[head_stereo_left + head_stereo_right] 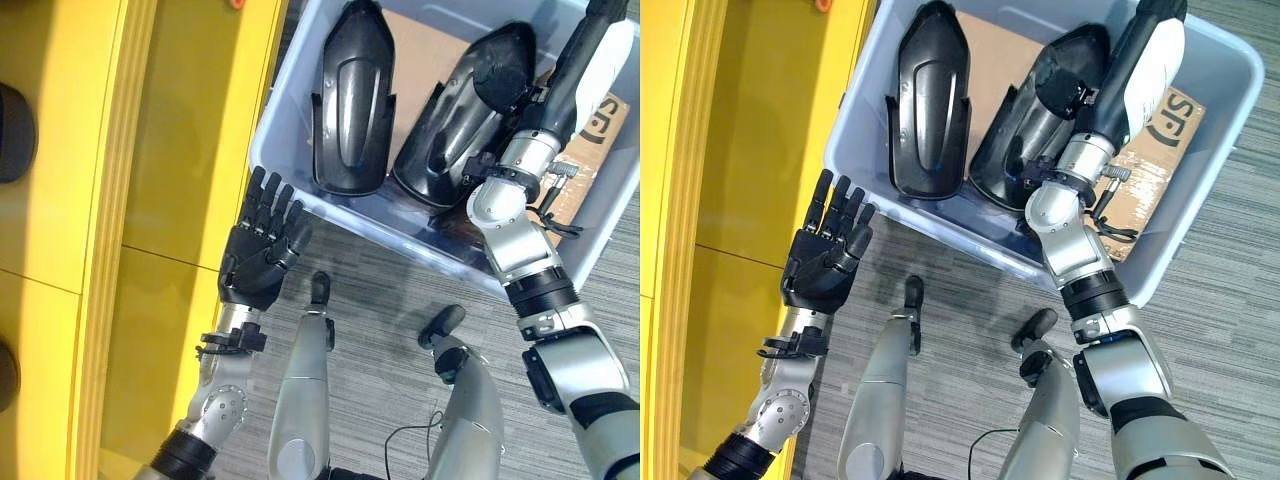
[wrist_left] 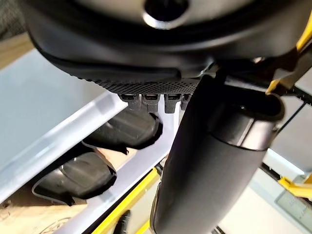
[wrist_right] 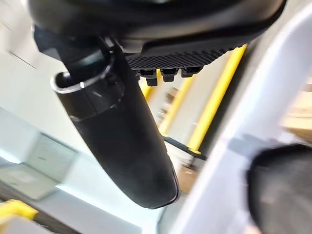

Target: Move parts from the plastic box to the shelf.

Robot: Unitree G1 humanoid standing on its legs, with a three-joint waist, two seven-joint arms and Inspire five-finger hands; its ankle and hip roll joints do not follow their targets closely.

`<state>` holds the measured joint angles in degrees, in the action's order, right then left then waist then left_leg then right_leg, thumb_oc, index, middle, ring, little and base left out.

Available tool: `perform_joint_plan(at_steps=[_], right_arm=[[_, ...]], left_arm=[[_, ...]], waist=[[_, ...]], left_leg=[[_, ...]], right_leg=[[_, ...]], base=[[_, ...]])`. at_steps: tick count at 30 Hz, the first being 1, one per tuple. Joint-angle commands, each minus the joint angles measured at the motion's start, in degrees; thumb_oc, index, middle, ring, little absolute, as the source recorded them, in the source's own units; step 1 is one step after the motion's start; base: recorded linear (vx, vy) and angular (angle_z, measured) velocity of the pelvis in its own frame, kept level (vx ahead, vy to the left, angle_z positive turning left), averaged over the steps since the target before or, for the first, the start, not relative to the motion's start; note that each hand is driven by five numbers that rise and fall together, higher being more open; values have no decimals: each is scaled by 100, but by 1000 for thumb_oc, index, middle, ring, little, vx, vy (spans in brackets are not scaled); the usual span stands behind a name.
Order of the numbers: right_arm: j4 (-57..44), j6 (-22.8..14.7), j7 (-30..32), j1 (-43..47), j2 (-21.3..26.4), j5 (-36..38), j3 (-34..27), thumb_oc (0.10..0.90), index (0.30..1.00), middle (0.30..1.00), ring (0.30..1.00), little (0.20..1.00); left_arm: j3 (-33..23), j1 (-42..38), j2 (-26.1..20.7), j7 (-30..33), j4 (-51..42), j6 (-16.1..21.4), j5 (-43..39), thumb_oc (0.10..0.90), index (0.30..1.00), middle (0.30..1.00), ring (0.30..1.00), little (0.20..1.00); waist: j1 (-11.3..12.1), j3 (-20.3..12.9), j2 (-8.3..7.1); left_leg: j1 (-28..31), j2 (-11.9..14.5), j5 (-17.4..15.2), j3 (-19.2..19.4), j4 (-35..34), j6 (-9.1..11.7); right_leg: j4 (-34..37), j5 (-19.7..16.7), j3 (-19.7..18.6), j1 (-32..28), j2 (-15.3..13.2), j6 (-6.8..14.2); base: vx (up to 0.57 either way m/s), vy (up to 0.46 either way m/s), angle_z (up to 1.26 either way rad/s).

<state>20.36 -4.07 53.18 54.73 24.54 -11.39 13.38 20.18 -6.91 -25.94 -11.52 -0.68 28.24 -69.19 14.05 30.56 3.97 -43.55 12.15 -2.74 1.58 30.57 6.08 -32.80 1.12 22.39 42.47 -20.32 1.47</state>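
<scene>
A grey, ribbed carpet floor [image 1: 380, 330] is running under everything, and a yellow shelf [image 1: 180, 150] is standing along the robot's left side, its flat boards stepping away toward the edge of the scene. Dark rounded shapes are sitting on the far left of the shelf, cut off, and I cannot tell what they are. Just beside the shelf a pale blue plastic box [image 1: 940, 235] is sitting on the carpet, its far corners running out of sight. Inside it two black moulded parts are lying side by side on a brown cardboard sheet [image 1: 990, 50]: the left part [image 1: 352, 100] is lying clear, while the right part [image 1: 1040, 130] is partly covered by the right arm.

The left hand [image 1: 262, 245] is hovering outside the box, near its front left wall, fingers straight and spread, holding nothing. The right hand [image 1: 1065, 95] is reaching down into the box at the right part, but its fingers are spread and not closing on it.
</scene>
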Motion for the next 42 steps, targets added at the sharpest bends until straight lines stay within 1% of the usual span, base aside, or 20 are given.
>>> perform_joint_plan(at_steps=[1, 3, 5, 6, 7, 10, 12, 15, 18, 19, 21, 24, 27, 29, 32, 35, 37, 38, 40, 42], right_arm=[[-1125, -594, 47, 238, 219, -167, -190, 900, 1000, 1000, 1000, 1000], [-1674, -629, -9, -17, 100, -38, -287, 900, 1000, 1000, 1000, 1000], [-2185, -808, -163, -291, -67, 138, -425, 900, 1000, 1000, 1000, 1000], [-2435, -830, -317, -422, -134, 170, -460, 900, 1000, 1000, 1000, 1000], [-2761, -875, -642, -547, -204, 245, -497, 900, 1000, 1000, 1000, 1000], [-3327, -585, -1206, -819, -259, 315, -467, 900, 1000, 1000, 1000, 1000], [-3845, -276, -1997, -1193, -280, 357, -351, 900, 1000, 1000, 1000, 1000], [-4082, 56, -2298, -1420, -253, 244, -177, 900, 1000, 1000, 1000, 1000], [-4044, 354, -2584, -1640, -197, 501, 13, 900, 1000, 1000, 1000, 1000], [-4028, 583, -2746, -1787, -184, 707, 120, 900, 1000, 1000, 1000, 1000], [-3918, 740, -2633, -1931, -163, 1050, 260, 900, 1000, 1000, 1000, 1000], [-3787, 584, -2576, -2159, -147, 1017, 348, 900, 1000, 1000, 1000, 1000], [-3731, 674, -2707, -2318, -195, 1031, 437, 900, 1000, 1000, 1000, 1000], [-3631, 875, -2842, -2399, -295, 1223, 601, 900, 1000, 1000, 1000, 1000], [-3331, 998, -2664, -2441, -367, 997, 750, 900, 1000, 1000, 1000, 1000], [-3034, 800, -2620, -2563, -316, 805, 812, 900, 1000, 1000, 1000, 1000], [-3051, 587, -2574, -2655, -289, 901, 873, 900, 1000, 1000, 1000, 1000], [-3050, 585, -2573, -2654, -289, 901, 874, 900, 1000, 1000, 1000, 1000], [-3193, 347, -2416, -2682, -217, 698, 823, 900, 1000, 1000, 1000, 1000], [-3271, 369, -2381, -2632, -220, 550, 806, 900, 1000, 1000, 1000, 1000]], left_arm=[[21, 85, 148, 61, -925, 308, 495, 900, 1000, 1000, 1000, 1000], [-4, 146, 141, 114, -957, 309, 431, 900, 1000, 1000, 1000, 1000], [-74, 269, 146, 148, -1016, 331, 514, 900, 1000, 1000, 1000, 1000], [-105, 334, 153, 122, -1046, 350, 489, 900, 1000, 1000, 1000, 1000], [-188, 376, 180, 79, -1096, 390, 470, 900, 1000, 1000, 1000, 1000], [-283, 450, 254, 118, -1190, 327, 470, 900, 1000, 1000, 1000, 1000], [-359, 558, 349, 213, -1321, 280, 555, 900, 1000, 1000, 1000, 1000], [-403, 577, 384, 284, -1439, 251, 626, 900, 1000, 1000, 1000, 1000], [-472, 625, 380, 332, -1516, 233, 603, 900, 1000, 1000, 1000, 1000], [-519, 653, 366, 347, -1537, 204, 600, 900, 1000, 1000, 1000, 1000], [-559, 703, 377, 331, -1517, 194, 596, 900, 1000, 1000, 1000, 1000], [-598, 692, 349, 333, -1497, 320, 634, 900, 1000, 1000, 1000, 1000], [-594, 650, 342, 469, -1517, 430, 615, 900, 1000, 1000, 1000, 1000], [-602, 618, 347, 398, -1514, 364, 408, 900, 1000, 1000, 1000, 1000], [-611, 628, 425, 330, -1458, 350, 366, 900, 1000, 1000, 1000, 1000], [-631, 661, 438, 313, -1388, 399, 409, 900, 1000, 1000, 1000, 1000], [-643, 616, 463, 354, -1357, 487, 550, 900, 1000, 1000, 1000, 1000], [-643, 615, 464, 357, -1358, 487, 552, 900, 1000, 1000, 1000, 1000], [-699, 576, 429, 649, -1386, 736, 517, 900, 1000, 1000, 1000, 1000], [-770, 562, 427, 742, -1420, 700, 563, 900, 1000, 1000, 1000, 1000]], waist=[[75, -76, 271], [15, -76, 267], [-41, -76, 258], [-69, -76, 257], [-108, -76, 269], [-181, -76, 286], [-270, -76, 292], [-318, -76, 280], [-352, -76, 258], [-368, -76, 240], [-387, -76, 220], [-425, -76, 191], [-455, -76, 183], [-458, -76, 167], [-423, -76, 176], [-401, -76, 192], [-405, -76, 209], [-405, -76, 209], [-387, -76, 231], [-373, -76, 245]], left_leg=[[461, -147, 43, 660, -660, -343], [575, -126, 63, 703, -699, -329], [783, -115, 125, 751, -865, -304], [877, -104, 147, 767, -930, -288], [891, -52, 319, 827, -1066, -313], [1091, -20, 339, 863, -1156, -272], [1309, 58, 405, 907, -1303, -218], [1424, 129, 504, 939, -1473, -167], [1481, 206, 598, 951, -1622, -125], [1488, 238, 625, 944, -1655, -105], [1493, 276, 654, 951, -1689, -95], [1461, 339, 706, 955, -1745, -77], [1421, 366, 767, 934, -1830, -58], [1380, 394, 817, 919, -1880, -42], [1363, 379, 862, 891, -1979, -51], [1281, 380, 929, 853, -2044, -57], [1173, 367, 964, 845, -2066, -51], [1171, 366, 964, 845, -2065, -51], [1009, 323, 992, 824, -2069, -54], [884, 295, 1002, 785, -2056, -49]], right_leg=[[-698, 869, -142, -542, -18, 594], [-695, 865, -175, -597, -40, 610], [-574, 832, -229, -726, -34, 640], [-527, 823, -262, -783, -31, 656], [-401, 684, -250, -754, 3, 599], [-350, 688, -358, -864, 15, 621], [-317, 703, -447, -983, 21, 640], [-283, 709, -481, -1031, 47, 643], [-275, 724, -488, -1026, 90, 625], [-301, 740, -485, -1003, 108, 613], [-333, 762, -478, -965, 136, 586], [-445, 814, -478, -869, 168, 563], [-495, 839, -490, -790, 210, 540], [-544, 851, -474, -718, 225, 529], [-547, 859, -454, -676, 227, 516], [-585, 848, -429, -595, 187, 513], [-607, 835, -432, -487, 169, 521], [-609, 836, -433, -485, 167, 521], [-641, 805, -407, -337, 133, 538], [-665, 791, -424, -223, 132, 542]], base=[[31, 27, -8], [36, 18, -7], [24, 1, -7], [-35, 17, -8], [-31, 32, -14], [19, 30, -21], [67, 16, -19], [27, -16, -14], [2, -29, -6], [-9, -37, 2], [-21, -43, -2], [-21, -11, 0], [-13, -9, -1], [-52, -36, -2], [-34, -15, 6], [-36, 2, 8], [-45, 10, 8], [-34, -1, 7], [-43, -33, 3], [-61, -48, 3]])
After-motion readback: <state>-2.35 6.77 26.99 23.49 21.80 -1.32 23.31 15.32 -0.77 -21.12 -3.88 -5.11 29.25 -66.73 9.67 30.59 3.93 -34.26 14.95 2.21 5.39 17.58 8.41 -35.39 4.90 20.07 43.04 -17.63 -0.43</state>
